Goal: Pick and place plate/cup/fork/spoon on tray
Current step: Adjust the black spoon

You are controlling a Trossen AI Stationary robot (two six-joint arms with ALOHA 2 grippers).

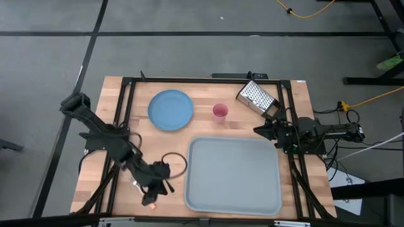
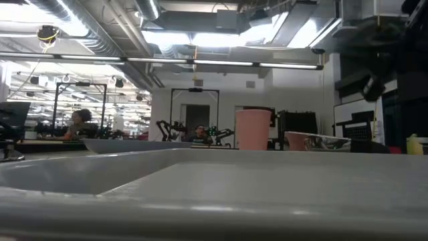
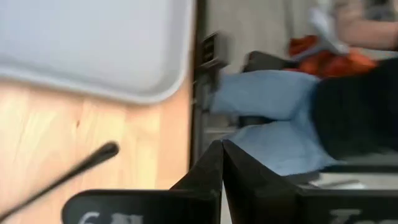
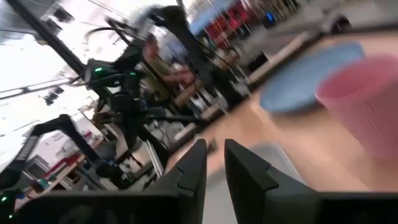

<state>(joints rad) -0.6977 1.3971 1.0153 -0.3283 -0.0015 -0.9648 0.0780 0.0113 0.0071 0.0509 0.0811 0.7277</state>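
**Tableware and tray: positions on the table**

We find the tray [image 1: 233,173], grey-blue, rectangular with rounded corners and a raised rim, lying flat at the table's near middle with nothing in it. The light-blue plate [image 1: 170,110] lies flat on the wood beyond the tray's far left corner. The pink cup [image 1: 219,112] stands upright just beside the plate, apart from it. An orange fork handle [image 1: 151,203] shows left of the tray. We see the spoon [image 3: 62,177] as a thin dark handle on the wood near the tray's corner.
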